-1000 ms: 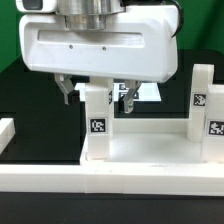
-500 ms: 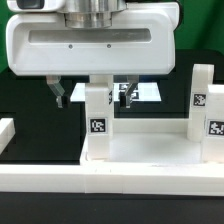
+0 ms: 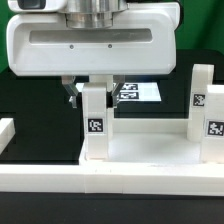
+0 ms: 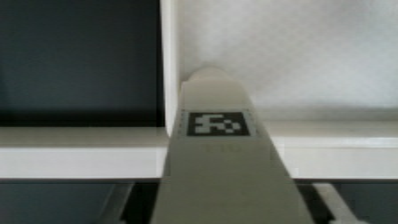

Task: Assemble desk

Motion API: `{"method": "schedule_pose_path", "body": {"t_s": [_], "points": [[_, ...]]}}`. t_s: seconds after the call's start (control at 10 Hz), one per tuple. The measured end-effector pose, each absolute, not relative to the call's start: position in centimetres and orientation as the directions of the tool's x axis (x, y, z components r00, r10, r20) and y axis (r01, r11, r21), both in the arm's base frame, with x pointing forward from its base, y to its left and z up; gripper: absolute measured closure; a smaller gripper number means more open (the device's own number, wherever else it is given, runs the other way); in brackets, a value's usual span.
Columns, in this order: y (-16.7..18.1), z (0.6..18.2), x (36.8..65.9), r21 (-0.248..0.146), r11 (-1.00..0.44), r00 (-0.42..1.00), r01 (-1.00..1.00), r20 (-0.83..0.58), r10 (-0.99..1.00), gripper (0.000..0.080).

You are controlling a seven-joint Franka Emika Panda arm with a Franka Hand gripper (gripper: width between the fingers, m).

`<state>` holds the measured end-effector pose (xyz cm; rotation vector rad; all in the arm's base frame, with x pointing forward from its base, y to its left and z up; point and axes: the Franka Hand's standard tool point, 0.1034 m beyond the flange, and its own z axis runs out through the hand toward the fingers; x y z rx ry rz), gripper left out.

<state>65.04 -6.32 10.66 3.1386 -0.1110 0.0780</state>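
Note:
The white desk top lies upside down on the black table. A square white leg with a tag stands upright in its corner on the exterior view's left. Two more legs stand on the exterior view's right. My gripper is directly above the left leg, with one finger on each side of its upper end. In the wrist view the leg runs between the fingers, with a dark finger pad against it on each side. The gripper is closed, jaws gripping the leg.
The marker board lies behind the desk top. A long white rail runs along the front, and another piece of rail is on the exterior view's left. The gripper's wide white body hangs over the left half of the desk.
The hand stayed at the same height. The fingers, spread wide before, have closed on the left leg from both sides.

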Motion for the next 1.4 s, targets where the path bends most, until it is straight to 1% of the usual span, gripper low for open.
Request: {"method": "schedule_pose_path", "body": {"t_s": [0.2, 0.3, 0.5, 0.7, 0.9, 1.0, 1.1, 1.3, 1.4], "points": [[-6.4, 10.6, 65.0, -0.005, -0.993, 0.992, -0.114, 0.049, -0.114, 0.0511], [-6.6, 10.6, 65.0, -0.022, -0.979, 0.977, -0.205, 0.050, -0.206, 0.0511], [-6.8, 10.6, 65.0, -0.043, -0.893, 0.892, -0.448, 0.042, -0.450, 0.0511], [-6.9, 10.6, 65.0, -0.052, -0.803, 0.802, -0.594, 0.032, -0.596, 0.0511], [-7.1, 10.5, 65.0, -0.073, -0.647, 0.648, -0.759, 0.010, -0.761, 0.0509], [-7.3, 10.5, 65.0, -0.080, -0.498, 0.500, -0.864, -0.009, -0.866, 0.0509], [-7.3, 10.5, 65.0, -0.079, -0.457, 0.460, -0.886, -0.013, -0.888, 0.0509], [-7.4, 10.4, 65.0, -0.063, -0.245, 0.248, -0.967, -0.037, -0.968, 0.0509], [-7.5, 10.4, 65.0, -0.058, -0.185, 0.187, -0.981, -0.042, -0.981, 0.0509]]}}
